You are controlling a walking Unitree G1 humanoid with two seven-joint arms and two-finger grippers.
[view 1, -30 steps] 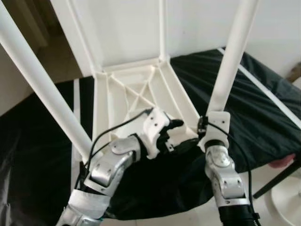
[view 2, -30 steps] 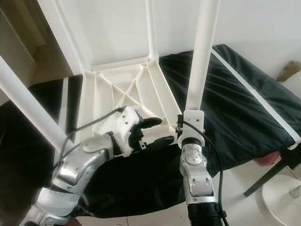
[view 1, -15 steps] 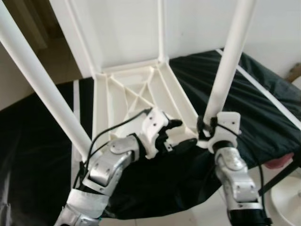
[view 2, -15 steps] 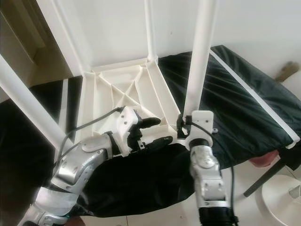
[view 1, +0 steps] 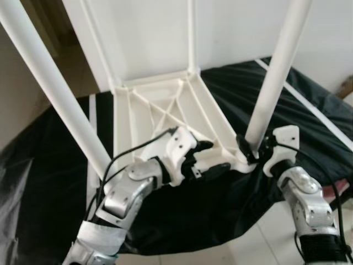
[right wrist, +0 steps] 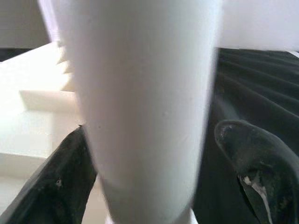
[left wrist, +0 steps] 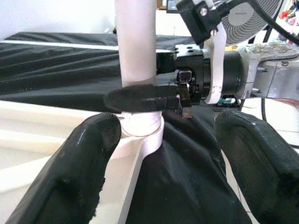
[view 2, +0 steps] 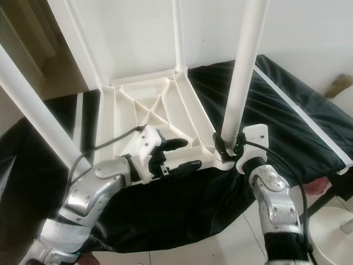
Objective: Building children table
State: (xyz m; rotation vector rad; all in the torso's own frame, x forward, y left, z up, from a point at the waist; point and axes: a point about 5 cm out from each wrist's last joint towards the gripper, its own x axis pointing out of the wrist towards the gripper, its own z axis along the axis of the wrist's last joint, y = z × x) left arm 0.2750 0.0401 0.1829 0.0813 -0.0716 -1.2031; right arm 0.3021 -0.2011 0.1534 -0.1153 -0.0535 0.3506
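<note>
The white plastic children's table lies upside down on a black cloth, its ribbed underside facing up and its legs pointing up. My right gripper is open around the base of the near right leg, just above its socket; in the right wrist view the leg sits between both fingers. My left gripper stands open at the table's near rim, one finger over the white rim and one over the cloth. Its wrist view looks at that leg and the right gripper's finger laid across it.
The black cloth covers the low surface and hangs over its front edge. Another long leg slants up at the near left, and a thin far leg stands by the white wall. A fan stands to the right on the tiled floor.
My right wrist has swung to the right around the leg's base, with its fingers open, and the leg's top leans further right. The left gripper stays at the rim.
</note>
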